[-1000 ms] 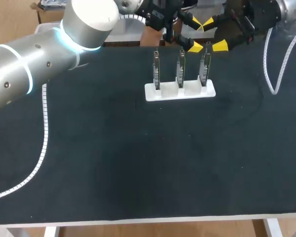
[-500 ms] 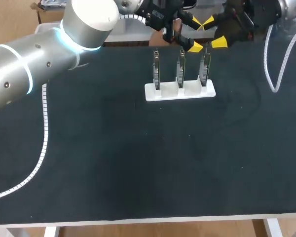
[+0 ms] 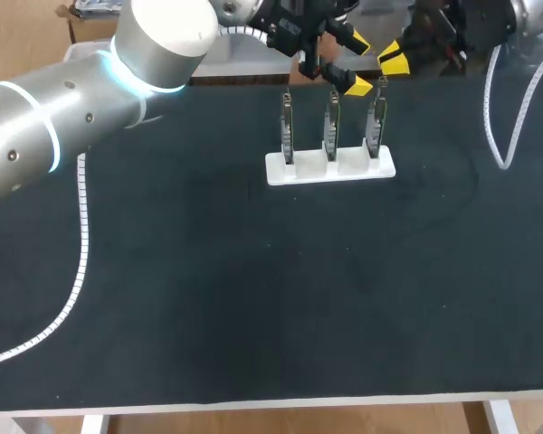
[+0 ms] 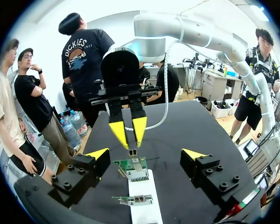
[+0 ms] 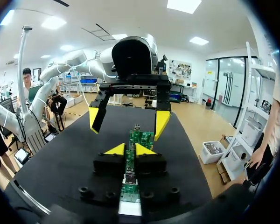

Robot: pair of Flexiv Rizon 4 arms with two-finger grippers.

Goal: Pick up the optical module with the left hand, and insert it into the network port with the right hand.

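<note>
Trouble first: I cannot pick out any loose optical module, neither in a gripper nor on the table (image 3: pixel 253 298), and both arms run out of sight, at 9 and 1 o'clock. The right gripper (image 3: pixel 394 56) hangs at 12 o'clock over the table's far edge, its yellow tips pinched together with nothing visible between them. The left gripper (image 3: pixel 356 64), just beside it at its 9 o'clock, is spread wide and holds nothing. Below them a flat white rectangular holder (image 3: pixel 330 168) on the matte black top carries three thin green circuit boards (image 3: pixel 330 127) upright in a row. In the left wrist view a small metal socket (image 4: pixel 133 152) sits just under the right gripper's tips. The widest dark stretch runs from the holder to the pale front edge at 6 o'clock, with a white ribbed cable (image 3: pixel 80 253) curving across at 8.
</note>
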